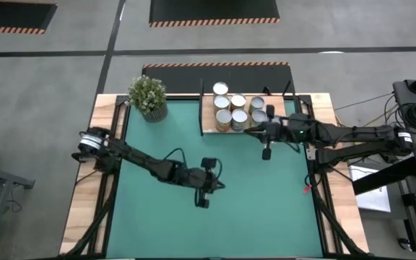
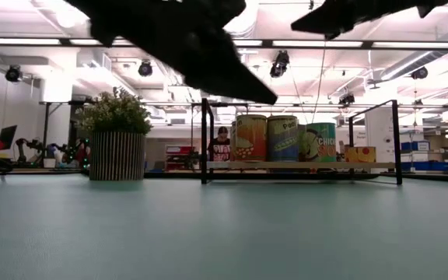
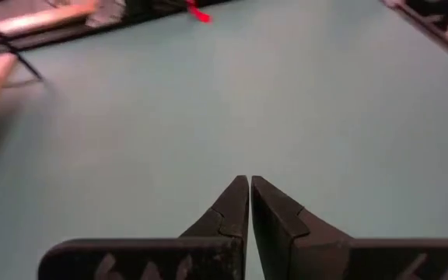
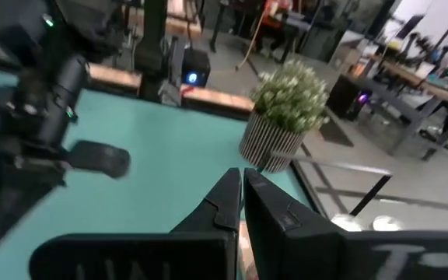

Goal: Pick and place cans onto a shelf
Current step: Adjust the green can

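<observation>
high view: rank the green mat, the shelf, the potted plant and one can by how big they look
1. green mat
2. shelf
3. potted plant
4. one can

All sit at table level, so nearness barely skews the order.

bright, even overhead light from glowing white ceiling strip lamps [image 2: 22,40]; soft shadows; both wrist views motion-blurred at their edges.

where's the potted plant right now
In the high view the potted plant stands at the green mat's far-left corner, left of the shelf holding the cans.
</observation>
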Motion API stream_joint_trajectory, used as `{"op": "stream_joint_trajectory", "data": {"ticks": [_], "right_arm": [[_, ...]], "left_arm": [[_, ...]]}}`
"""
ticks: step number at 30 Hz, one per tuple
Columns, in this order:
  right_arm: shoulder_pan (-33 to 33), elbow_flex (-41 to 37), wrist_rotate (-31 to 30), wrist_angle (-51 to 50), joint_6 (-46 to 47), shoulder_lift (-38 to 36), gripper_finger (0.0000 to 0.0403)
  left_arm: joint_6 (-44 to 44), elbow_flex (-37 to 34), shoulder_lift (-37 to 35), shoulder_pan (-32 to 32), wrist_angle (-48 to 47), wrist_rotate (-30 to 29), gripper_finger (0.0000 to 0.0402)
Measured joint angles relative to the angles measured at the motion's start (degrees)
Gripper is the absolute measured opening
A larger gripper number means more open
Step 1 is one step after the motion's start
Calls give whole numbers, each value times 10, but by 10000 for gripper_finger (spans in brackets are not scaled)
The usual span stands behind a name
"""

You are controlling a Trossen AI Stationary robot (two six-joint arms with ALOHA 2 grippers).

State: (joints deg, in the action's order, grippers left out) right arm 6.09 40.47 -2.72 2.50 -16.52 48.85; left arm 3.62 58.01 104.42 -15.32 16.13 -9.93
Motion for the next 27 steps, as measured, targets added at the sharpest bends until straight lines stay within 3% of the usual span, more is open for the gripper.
{"op": "stream_joint_trajectory", "data": {"ticks": [5,10,17,23,27], "right_arm": [[0,-1,3,-9,0,-33,9],[0,-2,3,-21,-11,-58,9],[0,-2,1,-22,-29,-60,9],[2,-2,-3,-22,-51,-57,9],[2,2,-10,-27,-51,-56,9]], "left_arm": [[39,31,0,48,-9,-12,0],[73,40,0,100,-6,-111,0],[73,38,3,165,24,-168,0],[57,42,3,164,40,-172,0],[89,76,-3,153,11,-212,0]]}}
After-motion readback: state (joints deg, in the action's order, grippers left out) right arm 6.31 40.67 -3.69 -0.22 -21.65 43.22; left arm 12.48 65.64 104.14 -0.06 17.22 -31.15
